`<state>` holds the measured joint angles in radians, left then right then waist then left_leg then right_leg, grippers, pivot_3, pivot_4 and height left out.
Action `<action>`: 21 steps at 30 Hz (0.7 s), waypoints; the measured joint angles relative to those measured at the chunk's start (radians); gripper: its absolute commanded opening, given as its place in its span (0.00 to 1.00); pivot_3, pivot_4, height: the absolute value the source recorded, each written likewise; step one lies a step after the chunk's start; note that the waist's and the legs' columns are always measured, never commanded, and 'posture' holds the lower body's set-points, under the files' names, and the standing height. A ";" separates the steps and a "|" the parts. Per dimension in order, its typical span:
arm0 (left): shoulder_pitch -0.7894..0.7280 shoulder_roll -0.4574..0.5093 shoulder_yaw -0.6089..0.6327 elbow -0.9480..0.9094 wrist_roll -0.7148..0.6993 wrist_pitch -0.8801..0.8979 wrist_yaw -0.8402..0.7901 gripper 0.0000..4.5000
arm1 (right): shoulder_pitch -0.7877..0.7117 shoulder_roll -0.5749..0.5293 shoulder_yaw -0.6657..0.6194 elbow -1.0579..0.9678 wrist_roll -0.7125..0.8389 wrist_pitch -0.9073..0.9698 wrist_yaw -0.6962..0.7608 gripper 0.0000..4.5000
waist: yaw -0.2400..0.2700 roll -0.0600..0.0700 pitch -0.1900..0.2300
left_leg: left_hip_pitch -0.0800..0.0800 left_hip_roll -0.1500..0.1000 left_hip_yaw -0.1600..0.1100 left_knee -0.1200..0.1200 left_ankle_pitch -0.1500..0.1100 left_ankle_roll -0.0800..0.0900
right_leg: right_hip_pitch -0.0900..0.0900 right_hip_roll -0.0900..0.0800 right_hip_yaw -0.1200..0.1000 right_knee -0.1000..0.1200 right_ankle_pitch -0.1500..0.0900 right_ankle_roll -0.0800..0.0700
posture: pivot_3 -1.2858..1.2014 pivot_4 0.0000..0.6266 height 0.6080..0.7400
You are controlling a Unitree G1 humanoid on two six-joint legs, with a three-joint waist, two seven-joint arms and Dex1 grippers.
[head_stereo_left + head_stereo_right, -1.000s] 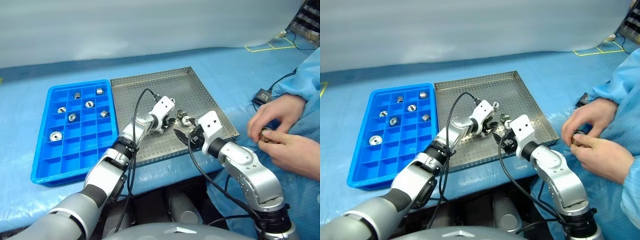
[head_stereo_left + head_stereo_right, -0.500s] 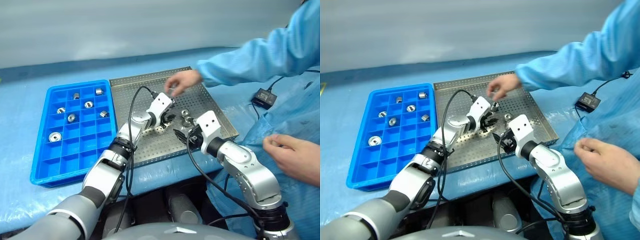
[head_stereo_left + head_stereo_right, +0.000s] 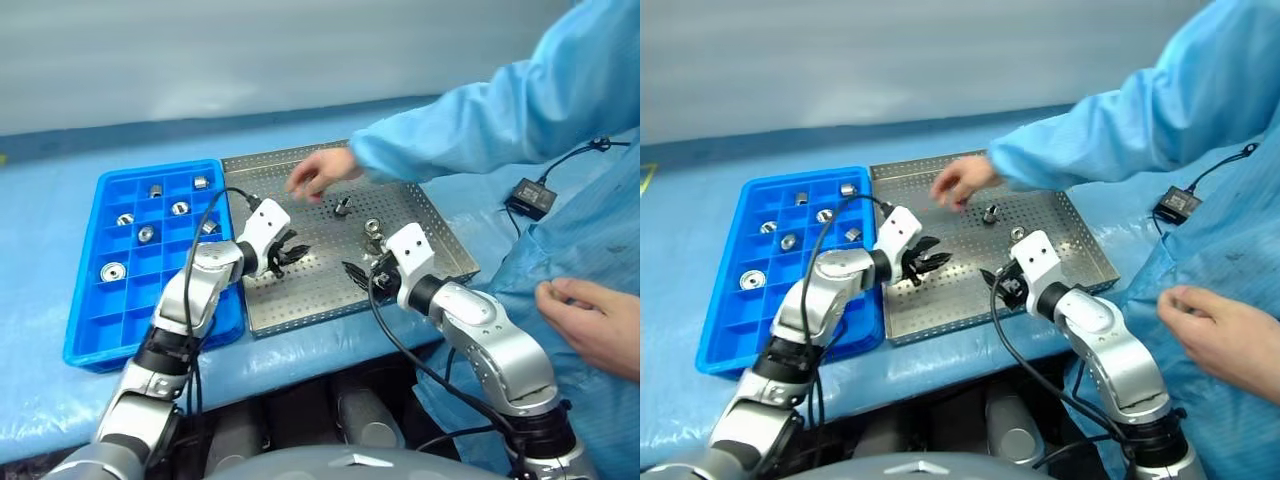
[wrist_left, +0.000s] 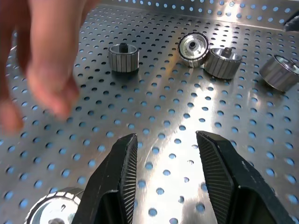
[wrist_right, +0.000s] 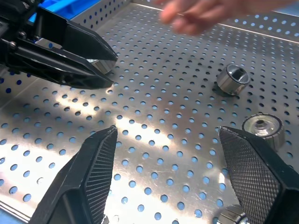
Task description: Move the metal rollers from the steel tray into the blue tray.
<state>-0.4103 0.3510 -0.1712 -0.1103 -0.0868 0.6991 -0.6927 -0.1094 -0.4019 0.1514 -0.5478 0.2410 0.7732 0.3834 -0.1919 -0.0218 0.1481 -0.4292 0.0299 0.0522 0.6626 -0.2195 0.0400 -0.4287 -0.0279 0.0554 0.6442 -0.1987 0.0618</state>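
Metal rollers (image 4: 124,58): on steel tray (image 3: 330,285) | left fingers (image 4: 122,179): apart, empty | right fingers (image 5: 98,163): wide

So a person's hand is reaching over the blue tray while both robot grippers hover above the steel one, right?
Not quite: the person's hand is over the steel tray, not the blue tray, as the left eye view shows. Both grippers, left and right, do hover above the steel tray.

Bench (image 3: 60,200): covered in a blue sheet, running the full width.
Wall (image 3: 250,50): plain pale grey-white behind the bench's far edge.
Light: soft, even; faint glare on the sheet.
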 measured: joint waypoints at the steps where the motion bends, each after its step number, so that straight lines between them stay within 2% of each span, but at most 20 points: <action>1: 0.004 0.018 0.009 -0.015 -0.004 0.014 0.004 0.48 | -0.011 0.000 0.002 0.010 0.000 0.000 0.006 0.81 | 0.006 0.000 0.000 | 0.000 0.000 0.000 0.000 0.000 0.000 | 0.000 0.000 0.000 0.000 0.000 0.000 | 0.46 0.24 1.00; 9: -0.030 0.040 0.046 0.003 0.010 0.026 0.122 0.48 | -0.060 0.013 0.033 0.055 -0.001 -0.003 0.027 0.81 | 0.059 0.000 0.000 | -0.001 -0.001 0.000 0.000 0.001 0.001 | -0.001 0.000 0.000 0.000 0.001 0.000 | 0.47 0.24 1.00; 13: -0.091 0.066 -0.008 0.070 0.033 0.023 0.096 0.48 | -0.070 0.022 0.037 0.071 -0.005 -0.009 0.027 0.81 | 0.084 0.000 0.000 | -0.001 -0.001 0.001 0.000 0.001 0.001 | -0.001 0.000 0.000 0.000 0.001 -0.001 | 0.46 0.24 1.00; 16: -0.133 0.081 -0.064 0.126 0.038 0.010 0.039 0.62 | -0.071 0.030 0.039 0.073 -0.009 -0.016 0.025 0.81 | 0.091 0.000 0.000 | -0.001 -0.001 0.001 0.000 0.001 0.001 | -0.001 0.000 0.000 -0.001 0.001 -0.002 | 0.46 0.24 1.00; 21: -0.207 0.082 -0.118 0.219 0.062 0.007 0.010 0.97 | -0.061 0.045 0.042 0.072 -0.017 -0.027 0.016 0.81 | 0.095 0.000 0.000 | -0.001 -0.001 0.001 0.000 0.001 0.001 | -0.001 0.000 0.000 0.000 0.001 -0.002 | 0.45 0.24 1.00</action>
<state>-0.6178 0.4333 -0.2889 0.1085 -0.0250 0.7062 -0.6824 -0.1700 -0.3571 0.1934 -0.4762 0.2236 0.7458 0.3989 -0.0970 -0.0219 0.1481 -0.4305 0.0290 0.0532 0.6623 -0.2188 0.0410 -0.4298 -0.0276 0.0553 0.6438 -0.1977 0.0602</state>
